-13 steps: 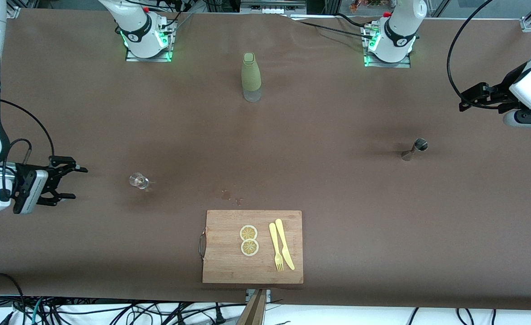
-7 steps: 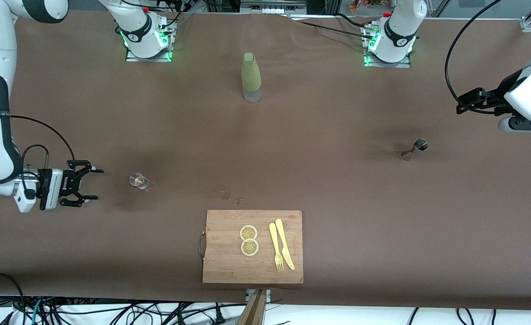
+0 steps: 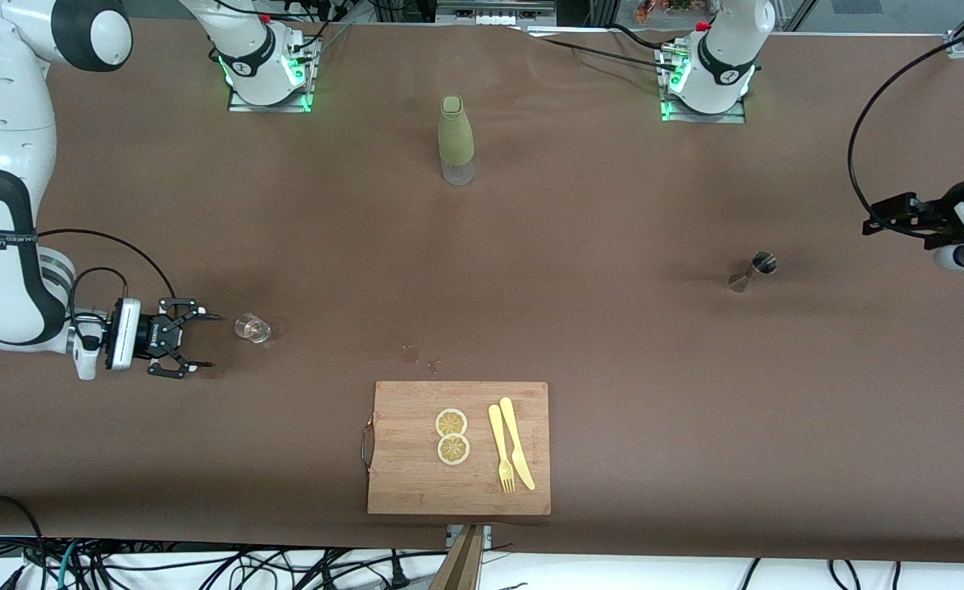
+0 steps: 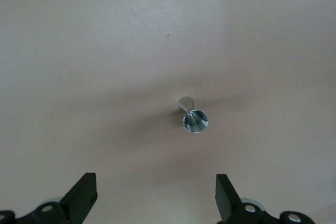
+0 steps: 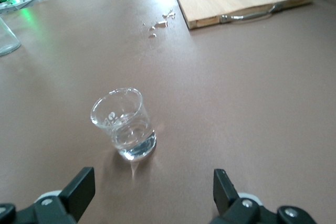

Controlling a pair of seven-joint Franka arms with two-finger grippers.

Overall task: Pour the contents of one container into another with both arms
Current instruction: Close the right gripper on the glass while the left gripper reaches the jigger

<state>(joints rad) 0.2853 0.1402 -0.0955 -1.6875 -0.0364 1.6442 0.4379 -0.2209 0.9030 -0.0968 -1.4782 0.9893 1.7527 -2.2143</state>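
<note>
The tiny silver jigger [image 3: 752, 272] stands on the brown table toward the left arm's end, and its dark mouth shows in the left wrist view [image 4: 192, 117]. My left gripper [image 3: 879, 217] hangs open over the table edge at that end, apart from the jigger, with nothing between its fingers [image 4: 84, 195]. The small clear glass [image 3: 252, 328] stands toward the right arm's end. My right gripper [image 3: 207, 341] is low, open and level with it, a short gap away. In the right wrist view the glass [image 5: 126, 124] sits just ahead of the spread fingertips [image 5: 79, 184].
An olive-green bottle [image 3: 456, 139] stands mid-table near the bases. A wooden cutting board [image 3: 416, 483] with two lemon slices [image 3: 452, 436] and a yellow fork and knife [image 3: 511, 447] lies at the camera-side edge. Small droplets [image 3: 416, 356] dot the table beside it.
My right gripper has swung low and advanced toward the glass, closing most of the gap. My left hand has shifted outward toward its end of the table. Glass and jigger have not moved.
</note>
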